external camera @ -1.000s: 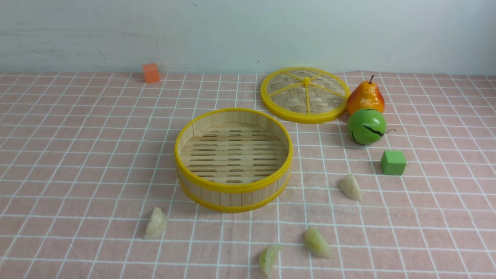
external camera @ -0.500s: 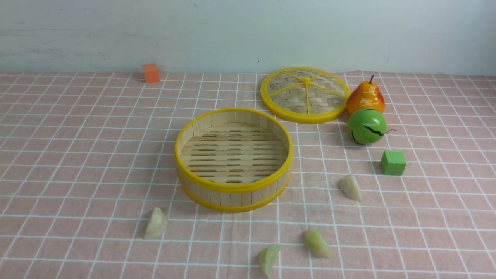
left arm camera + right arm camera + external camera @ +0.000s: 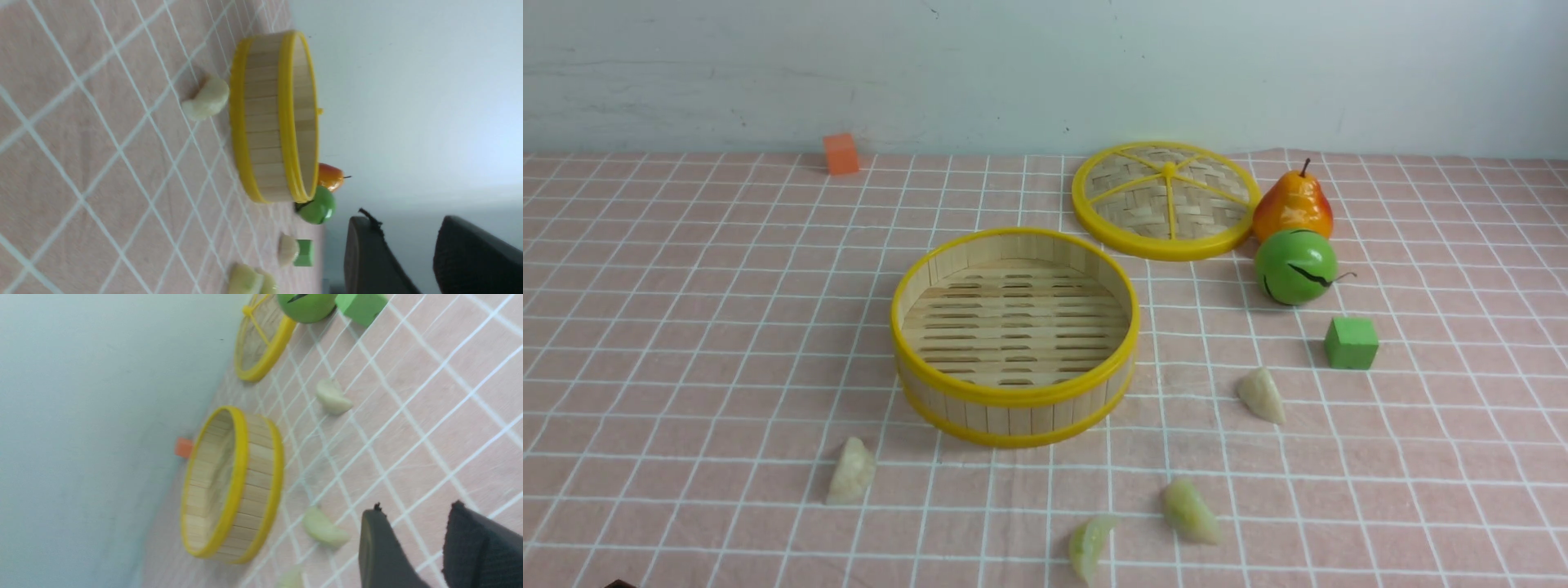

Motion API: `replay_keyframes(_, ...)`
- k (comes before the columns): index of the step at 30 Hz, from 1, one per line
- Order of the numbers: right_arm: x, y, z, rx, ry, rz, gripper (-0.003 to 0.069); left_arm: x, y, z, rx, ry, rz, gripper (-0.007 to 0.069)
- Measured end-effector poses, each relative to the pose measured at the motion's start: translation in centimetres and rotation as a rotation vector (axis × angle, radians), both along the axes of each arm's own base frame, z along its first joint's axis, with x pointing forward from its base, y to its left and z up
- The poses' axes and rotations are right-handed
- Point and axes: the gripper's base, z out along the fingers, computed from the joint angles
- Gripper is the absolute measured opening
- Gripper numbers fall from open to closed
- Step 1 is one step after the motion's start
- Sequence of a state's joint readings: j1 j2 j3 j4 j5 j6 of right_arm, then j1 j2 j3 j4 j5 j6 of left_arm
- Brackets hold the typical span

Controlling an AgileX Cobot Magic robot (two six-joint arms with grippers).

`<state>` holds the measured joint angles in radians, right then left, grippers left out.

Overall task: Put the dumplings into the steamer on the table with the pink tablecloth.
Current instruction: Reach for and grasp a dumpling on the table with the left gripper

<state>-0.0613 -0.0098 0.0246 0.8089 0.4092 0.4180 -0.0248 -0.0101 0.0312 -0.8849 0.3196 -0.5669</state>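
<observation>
The steamer point(image 3: 1013, 398) stands empty in the middle of the table, on the pink tablecloth point(image 3: 686, 327). Around its near side lie the dumplings: a whitish one point(image 3: 852, 471) at front left, another whitish one point(image 3: 1263, 395) to the right, and two pale green ones point(image 3: 1191, 510) point(image 3: 1089, 545) in front. My left gripper point(image 3: 404, 222) is open and empty, well above the cloth, well short of the steamer point(image 3: 263, 114) and the left whitish dumpling point(image 3: 206, 99). My right gripper point(image 3: 416, 510) is also open and empty, away from the green dumplings point(image 3: 322, 531).
The woven yellow-rimmed lid point(image 3: 1165, 200) lies behind the steamer on the right. Beside it are a pear point(image 3: 1293, 204), a green round fruit point(image 3: 1295, 266) and a green cube point(image 3: 1351, 343). An orange cube point(image 3: 840, 153) sits by the back wall. A dark sliver point(image 3: 619, 583) shows at the bottom left edge.
A small dark sliver has come into the front view at the bottom left edge. Nothing on the table has moved.
</observation>
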Motion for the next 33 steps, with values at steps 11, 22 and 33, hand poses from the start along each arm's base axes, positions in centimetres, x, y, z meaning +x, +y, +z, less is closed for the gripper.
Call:
replay_keyframes(11, 0.1, -0.4, 0.9, -0.097, -0.06, -0.024, 0.0239, -0.7, -0.6, 3.2, 0.19, -0.123, -0.088, 0.0227)
replay_keyframes(22, 2.9, -0.4, 11.7, -0.768, -0.114, 0.167, -0.0008, 3.3, -0.2, 11.0, 0.863, 0.231, -0.38, -0.0014)
replay_keyframes(33, 9.7, 3.9, 12.4, -0.999, 0.242, 0.94, -0.0016, 13.0, -3.1, 10.8, 1.18, 0.587, -0.827, -0.0014)
